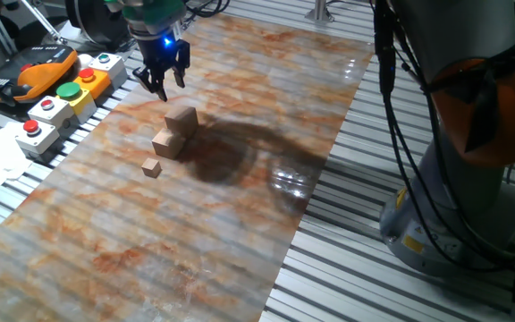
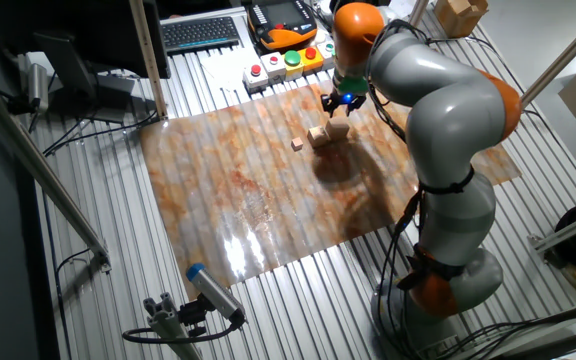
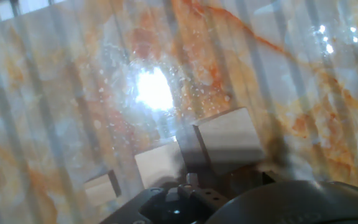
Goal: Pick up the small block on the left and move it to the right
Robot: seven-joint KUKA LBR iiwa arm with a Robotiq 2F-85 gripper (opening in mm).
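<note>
Gripper (image 1: 165, 88): fingers spread apart, holding nothing, touching nothing; hangs above the mat (image 1: 240, 215), just behind the blocks.
Small block (image 1: 182, 122): largest of three tan cubes, on the mat, just beside the medium cube (image 1: 167, 143).
Tiny cube (image 1: 152, 168): near the medium cube, apart from it.
Button boxes (image 1: 65, 97): beside the mat's edge.

You've got three tan wooden cubes: one small block (image 1: 182, 120), one medium cube (image 1: 166, 143), one tiny cube (image 1: 153, 167). One gripper (image 1: 163, 82). Five button boxes (image 1: 68, 97), one pendant (image 1: 27, 76).
</note>
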